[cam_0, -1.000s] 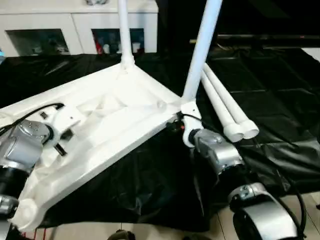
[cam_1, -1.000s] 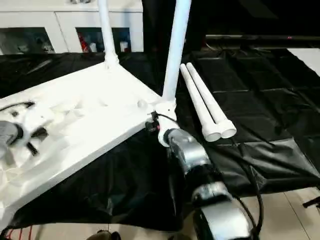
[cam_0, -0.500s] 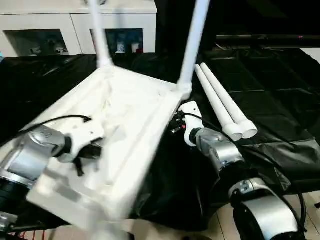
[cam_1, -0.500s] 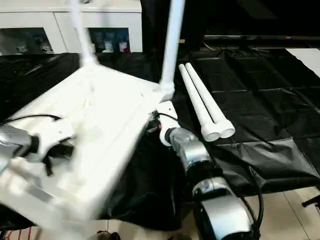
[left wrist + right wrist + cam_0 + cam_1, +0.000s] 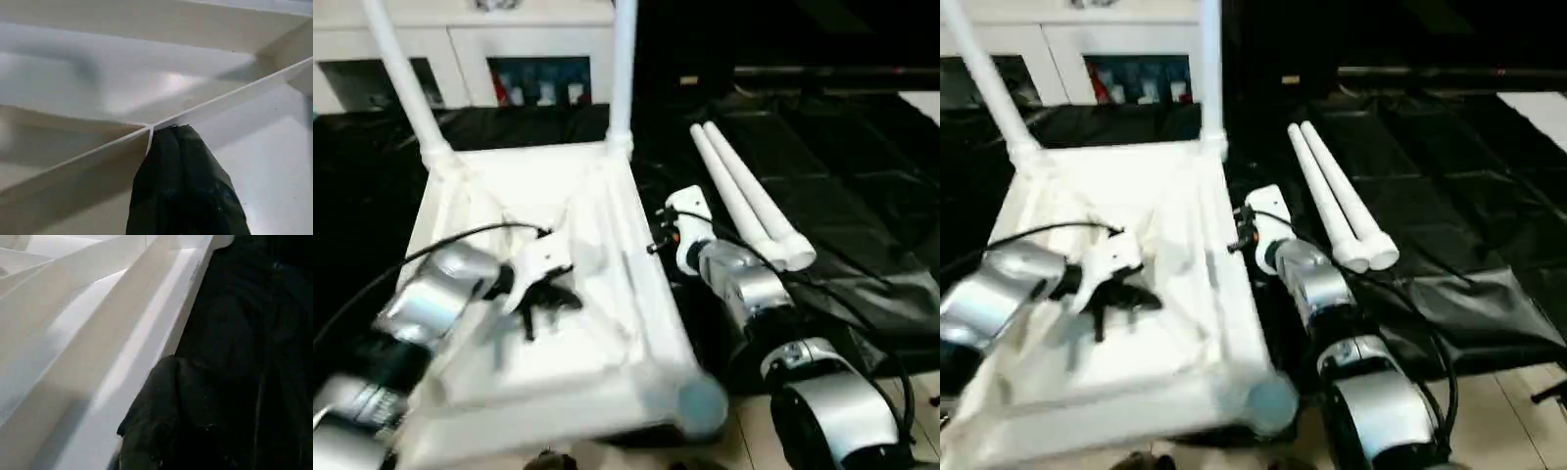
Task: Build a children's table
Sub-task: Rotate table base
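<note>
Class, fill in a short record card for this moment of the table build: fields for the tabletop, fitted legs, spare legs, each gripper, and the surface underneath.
tabletop: white tabletop, ribbed underside up
fitted legs: two legs standing in the far corner sockets
spare legs: two loose legs lying side by side beside the tabletop
left gripper: left gripper shut on a tabletop rib
right gripper: right gripper shut, at the tabletop's side edge
surface: black sheet
</note>
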You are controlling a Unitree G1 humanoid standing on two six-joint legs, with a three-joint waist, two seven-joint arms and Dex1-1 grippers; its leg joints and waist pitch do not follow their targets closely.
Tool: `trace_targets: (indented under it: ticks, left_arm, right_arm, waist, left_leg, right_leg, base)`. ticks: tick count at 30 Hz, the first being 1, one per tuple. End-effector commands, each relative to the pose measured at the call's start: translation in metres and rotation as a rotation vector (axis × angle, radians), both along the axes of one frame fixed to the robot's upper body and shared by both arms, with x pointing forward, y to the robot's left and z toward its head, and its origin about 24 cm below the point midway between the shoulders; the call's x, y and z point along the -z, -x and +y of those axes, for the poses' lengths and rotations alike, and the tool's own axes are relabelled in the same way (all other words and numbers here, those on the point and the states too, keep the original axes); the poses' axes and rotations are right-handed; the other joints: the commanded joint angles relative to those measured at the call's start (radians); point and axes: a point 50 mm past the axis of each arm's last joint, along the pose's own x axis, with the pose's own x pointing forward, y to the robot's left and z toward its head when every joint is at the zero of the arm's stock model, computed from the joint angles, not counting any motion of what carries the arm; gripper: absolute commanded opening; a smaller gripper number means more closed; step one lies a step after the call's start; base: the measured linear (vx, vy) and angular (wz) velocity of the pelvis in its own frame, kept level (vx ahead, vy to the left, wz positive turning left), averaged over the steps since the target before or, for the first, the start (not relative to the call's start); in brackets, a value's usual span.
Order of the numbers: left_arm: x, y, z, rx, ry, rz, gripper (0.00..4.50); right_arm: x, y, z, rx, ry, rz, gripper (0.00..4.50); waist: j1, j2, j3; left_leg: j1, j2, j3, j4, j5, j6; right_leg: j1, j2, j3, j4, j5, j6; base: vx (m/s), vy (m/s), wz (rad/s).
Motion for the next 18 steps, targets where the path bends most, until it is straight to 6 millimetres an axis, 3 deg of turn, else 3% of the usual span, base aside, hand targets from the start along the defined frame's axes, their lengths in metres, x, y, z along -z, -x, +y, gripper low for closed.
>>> trace_targets:
  ticks: [1, 5, 8, 12, 15, 18]
  left_arm:
    - [-0.023, -0.033, 0.002, -0.168, -0.056, -0.258, 0.00]
    - [-0.026, -0.047, 0.013, -0.295, -0.106, -0.343, 0.00]
    - [-0.029, -0.053, 0.016, -0.358, -0.114, -0.389, 0.00]
    - [-0.027, -0.061, 0.016, -0.433, -0.084, -0.458, 0.00]
    - [-0.026, -0.057, 0.012, -0.387, -0.037, -0.457, 0.00]
    - [-0.029, -0.046, 0.000, -0.270, 0.079, -0.404, 0.00]
  right_arm:
    - [-0.008, 0.004, 0.023, -0.117, -0.044, -0.017, 0.04]
    - [-0.015, 0.003, 0.016, -0.110, -0.044, -0.054, 0.04]
    - [-0.021, 0.002, 0.011, -0.110, -0.046, -0.084, 0.04]
    - [-0.036, 0.004, -0.004, -0.100, -0.051, -0.143, 0.04]
    - [-0.045, 0.009, -0.022, -0.100, -0.010, -0.194, 0.04]
    - [-0.049, 0.017, -0.040, -0.093, 0.052, -0.205, 0.04]
  waist:
    - [-0.004, 0.016, -0.079]
    - [-0.008, 0.012, -0.081]
    - [-0.007, 0.012, -0.077]
    - [0.006, 0.011, -0.084]
    - [0.012, 0.011, -0.088]
    - [0.016, 0.008, -0.084]
  left_leg:
    - [0.048, 0.048, -0.034, -0.070, -0.298, -0.059]
    - [0.040, 0.052, -0.044, -0.074, -0.323, -0.059]
    - [0.047, 0.052, -0.042, -0.073, -0.335, -0.063]
    - [0.045, 0.049, -0.038, -0.067, -0.266, -0.038]
    - [0.039, 0.052, -0.038, -0.064, -0.196, -0.008]
    - [0.037, 0.054, -0.038, -0.064, -0.194, 0.000]
  right_leg:
    - [0.031, -0.045, 0.039, -0.066, -0.160, -0.222]
    - [0.037, -0.049, 0.035, -0.067, -0.198, -0.200]
    - [0.028, -0.046, 0.035, -0.073, -0.224, -0.202]
    - [0.035, -0.043, 0.035, -0.068, -0.130, -0.201]
    - [0.042, -0.045, 0.031, -0.057, -0.025, -0.228]
    - [0.047, -0.051, 0.032, -0.058, -0.049, -0.242]
  base:
    - [0.000, 0.000, 0.00]
    - [0.000, 0.000, 0.00]
    - [0.000, 0.000, 0.00]
    - [0.000, 0.000, 0.00]
    - [0.000, 0.000, 0.00]
    - [0.000, 0.000, 0.00]
